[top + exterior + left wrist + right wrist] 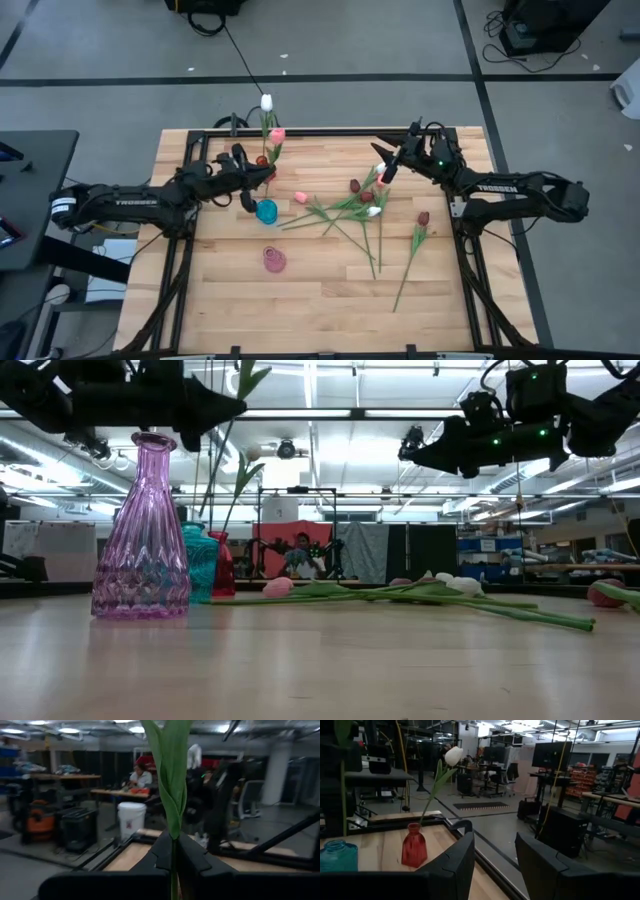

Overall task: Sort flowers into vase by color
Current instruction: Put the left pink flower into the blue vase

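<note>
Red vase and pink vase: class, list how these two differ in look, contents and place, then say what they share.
The red vase is small, squat and deep red; the pink vase is taller, long-necked and pale pink with a diamond pattern. The red vase holds a white tulip; the pink vase holds no flower. The red vase stands near the table's far edge, the pink vase nearer the middle. Both are translucent and upright.

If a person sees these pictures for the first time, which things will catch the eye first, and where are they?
The left gripper holds a green flower stem upright above the blue vase. Loose tulips lie scattered in the middle of the wooden table. Nearest the low camera stands an empty pink vase, and the red vase holds a white tulip.
</note>
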Motion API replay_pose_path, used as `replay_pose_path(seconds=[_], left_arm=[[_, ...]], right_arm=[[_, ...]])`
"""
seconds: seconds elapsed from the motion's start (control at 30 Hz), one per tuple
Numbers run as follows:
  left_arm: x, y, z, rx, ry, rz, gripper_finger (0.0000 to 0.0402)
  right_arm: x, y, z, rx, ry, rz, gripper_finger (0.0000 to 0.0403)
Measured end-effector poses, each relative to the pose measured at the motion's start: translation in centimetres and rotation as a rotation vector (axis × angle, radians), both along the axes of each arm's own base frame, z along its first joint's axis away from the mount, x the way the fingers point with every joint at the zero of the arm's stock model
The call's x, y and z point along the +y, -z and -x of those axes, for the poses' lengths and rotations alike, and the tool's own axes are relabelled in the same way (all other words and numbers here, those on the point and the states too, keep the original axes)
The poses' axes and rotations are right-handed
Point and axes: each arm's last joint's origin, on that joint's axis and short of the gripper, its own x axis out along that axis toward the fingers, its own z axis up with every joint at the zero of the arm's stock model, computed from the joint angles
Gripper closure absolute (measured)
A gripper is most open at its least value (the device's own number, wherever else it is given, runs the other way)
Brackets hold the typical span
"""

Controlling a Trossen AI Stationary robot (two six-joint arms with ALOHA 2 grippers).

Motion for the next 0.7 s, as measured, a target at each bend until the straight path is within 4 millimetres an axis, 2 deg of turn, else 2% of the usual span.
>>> replay_pose_path(seconds=[0.37, 0.7], left_arm=[[-0.2, 1.1, 0.0, 0.059, 0.056, 0.064, 0.0387], [-0.4, 3.3, 0.6, 0.085, 0.09, 0.088, 0.0386]], right_arm=[[0.0, 0.0, 0.0, -0.002, -0.001, -0.003, 0.0248], [0.0, 0.0, 0.0, -0.003, -0.001, -0.003, 0.0248]])
